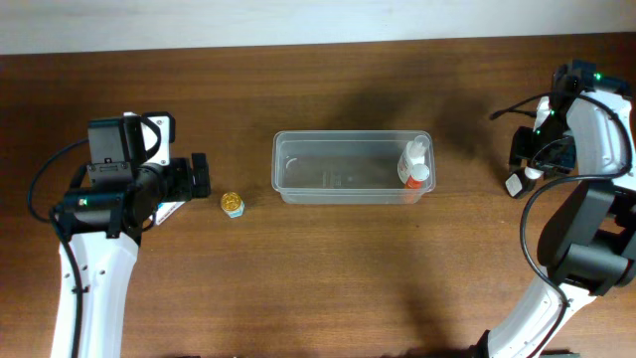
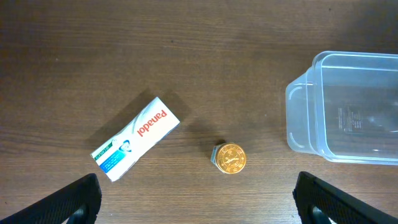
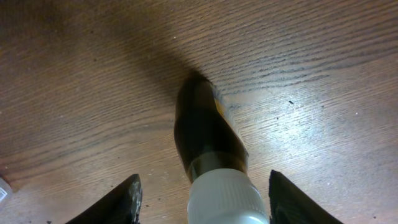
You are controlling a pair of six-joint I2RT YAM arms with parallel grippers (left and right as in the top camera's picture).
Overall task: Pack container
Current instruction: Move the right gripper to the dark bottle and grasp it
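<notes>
The clear plastic container [image 1: 281,171] stands at the table's middle, with a white-capped, orange-labelled bottle [image 1: 415,167] in its right end. In the left wrist view its left end [image 2: 297,118] shows at right. A white Panadol box [image 2: 137,138] and a small gold-lidded jar [image 2: 230,158] lie on the wood left of it. My left gripper [image 2: 199,199] is open and empty, above and short of both. My right gripper [image 3: 202,199] is open, its fingers on either side of an upright dark brown bottle [image 3: 205,134] with a white cap, with gaps on both sides.
In the overhead view the jar [image 1: 233,205] sits between the left gripper [image 1: 199,179] and the container. The right gripper [image 1: 529,164] is far right, near the table's edge, with a small white object [image 1: 514,184] beside it.
</notes>
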